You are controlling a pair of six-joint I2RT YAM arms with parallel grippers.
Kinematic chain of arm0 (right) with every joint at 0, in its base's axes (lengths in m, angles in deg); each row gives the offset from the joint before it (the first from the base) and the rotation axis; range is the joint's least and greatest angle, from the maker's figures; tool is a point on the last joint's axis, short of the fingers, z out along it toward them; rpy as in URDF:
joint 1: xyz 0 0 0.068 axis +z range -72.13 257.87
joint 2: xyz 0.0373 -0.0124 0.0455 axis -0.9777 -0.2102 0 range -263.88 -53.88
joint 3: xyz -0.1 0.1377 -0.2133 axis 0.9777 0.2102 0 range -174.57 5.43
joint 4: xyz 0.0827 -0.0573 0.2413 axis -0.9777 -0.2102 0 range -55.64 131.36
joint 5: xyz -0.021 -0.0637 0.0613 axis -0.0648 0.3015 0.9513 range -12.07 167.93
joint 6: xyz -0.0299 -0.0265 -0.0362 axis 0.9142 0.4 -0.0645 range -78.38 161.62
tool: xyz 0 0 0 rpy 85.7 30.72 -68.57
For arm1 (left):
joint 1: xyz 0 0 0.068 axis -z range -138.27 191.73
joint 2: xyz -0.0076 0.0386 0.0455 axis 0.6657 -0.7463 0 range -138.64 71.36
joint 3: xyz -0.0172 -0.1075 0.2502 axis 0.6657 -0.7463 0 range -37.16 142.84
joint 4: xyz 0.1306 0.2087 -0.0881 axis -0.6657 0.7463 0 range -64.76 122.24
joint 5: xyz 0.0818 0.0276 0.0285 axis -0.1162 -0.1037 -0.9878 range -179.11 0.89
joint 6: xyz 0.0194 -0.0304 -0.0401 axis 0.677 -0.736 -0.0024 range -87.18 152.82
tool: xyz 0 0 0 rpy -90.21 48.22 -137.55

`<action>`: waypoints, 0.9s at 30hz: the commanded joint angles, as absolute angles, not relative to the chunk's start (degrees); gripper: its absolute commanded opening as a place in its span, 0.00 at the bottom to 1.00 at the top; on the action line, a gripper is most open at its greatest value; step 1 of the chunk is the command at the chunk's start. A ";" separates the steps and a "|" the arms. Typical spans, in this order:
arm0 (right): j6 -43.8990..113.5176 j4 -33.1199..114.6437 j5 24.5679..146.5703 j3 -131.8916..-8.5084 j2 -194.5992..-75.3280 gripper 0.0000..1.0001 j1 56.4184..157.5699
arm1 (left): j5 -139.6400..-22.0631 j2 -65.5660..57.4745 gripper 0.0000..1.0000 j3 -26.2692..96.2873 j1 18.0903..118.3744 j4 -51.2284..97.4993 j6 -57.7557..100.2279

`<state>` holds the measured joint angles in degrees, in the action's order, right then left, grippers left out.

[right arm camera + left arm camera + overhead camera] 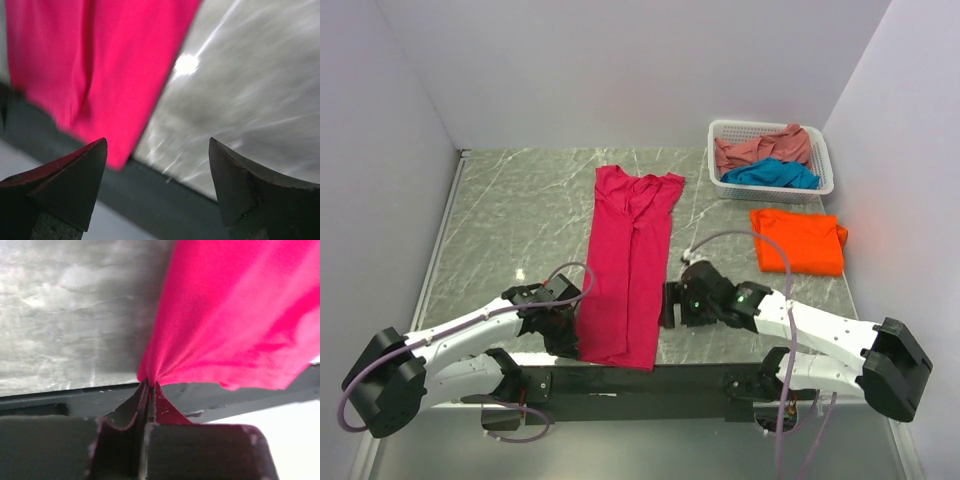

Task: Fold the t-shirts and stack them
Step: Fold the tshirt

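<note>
I have the long magenta-pink cotton t-shirt lying lengthwise down the middle of the grey marble-patterned table. It is already narrowed into a strip, collar at the far end and hem hanging a little over the near edge onto the black base bar. My left gripper is clamped on the near-left corner of that hem, its fingers pressed together with only a thin pinch of cloth fanning out from between them. My right gripper stands with its jaws wide apart just beside the near-right corner, holding nothing; the cloth edge sits off towards its left finger rather than between the tips. That is my main worry: if I close the right side where it is, it may bite air or a single layer, and lifting on the left alone would twist the strip and undo the lengthwise fold. The left bite looks shallow too, so a quick pull could slip it free, and I cannot tell whether it has caught every layer. The overhanging hem could also drag on the bar. The folded bright orange t-shirt waits well apart at the right, below the white plastic lattice basket, so a skewed fold would stack poorly there.
</note>
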<state>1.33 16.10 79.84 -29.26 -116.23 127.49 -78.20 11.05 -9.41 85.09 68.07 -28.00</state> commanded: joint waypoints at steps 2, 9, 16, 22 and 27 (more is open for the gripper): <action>-5.82 20.17 87.06 -26.04 -116.62 0.87 135.51 | -78.82 9.66 0.01 -10.09 85.15 70.05 -28.00; -10.49 21.76 86.28 -29.89 -124.45 0.83 146.76 | -77.95 14.40 0.01 -11.23 85.15 70.94 -31.25; -14.18 21.85 82.59 -33.06 -130.87 0.75 151.17 | -77.25 15.64 0.01 -12.37 85.15 69.36 -31.17; -17.08 21.32 80.04 -33.15 -132.01 0.58 151.43 | -78.39 15.81 0.01 -11.67 85.15 70.06 -30.73; -19.37 23.60 82.32 -30.60 -131.75 0.46 151.61 | -79.00 15.64 0.01 -11.41 85.15 70.59 -30.82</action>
